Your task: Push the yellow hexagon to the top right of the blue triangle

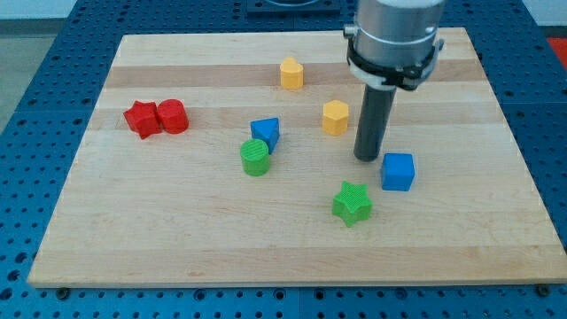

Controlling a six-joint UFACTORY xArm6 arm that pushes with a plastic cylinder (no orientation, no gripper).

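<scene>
Camera view: your tip (368, 158) is a bare rod with no jaws to spread or press, and it holds nothing. The yellow hexagon (335, 117) lies near it at about 10 o'clock, apart from it. The hexagon already sits at roughly 2 o'clock from the blue triangle (265, 133), so you likely need only a small nudge. No labels or writing can be read.

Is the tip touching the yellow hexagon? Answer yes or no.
No: my tip rests on the board to the view's right of the yellow hexagon, with bare wood showing between them, and nearer the blue cube.
</scene>
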